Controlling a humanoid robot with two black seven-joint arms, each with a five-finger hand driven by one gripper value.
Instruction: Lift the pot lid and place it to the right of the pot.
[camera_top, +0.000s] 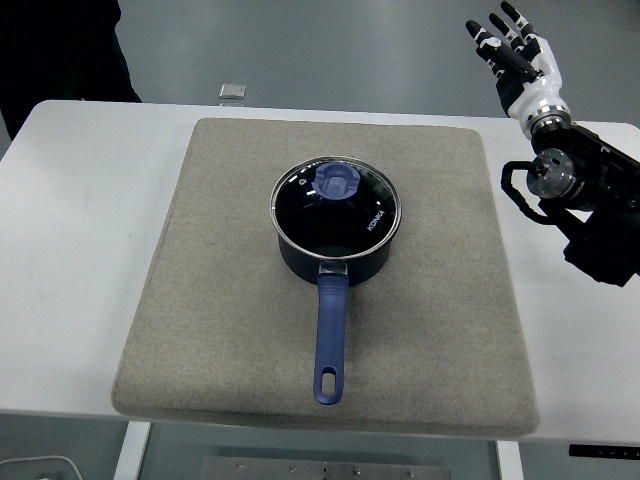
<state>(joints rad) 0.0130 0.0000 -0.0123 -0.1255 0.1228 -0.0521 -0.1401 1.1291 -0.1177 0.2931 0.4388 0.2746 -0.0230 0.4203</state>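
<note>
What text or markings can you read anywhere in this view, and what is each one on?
"KONKA": white print on the glass pot lid, near its right rim, running at a slant.
Blue knob on the lid: raised moulding, no readable text.
Small grey object at the table's far edge: too small to show any print.
Right hand, the grey mat and the pot handle: no text visible.

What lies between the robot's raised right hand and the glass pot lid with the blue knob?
In the head view, only bare grey felt mat and white table separate the right hand from the lid; no object intervenes.
</note>
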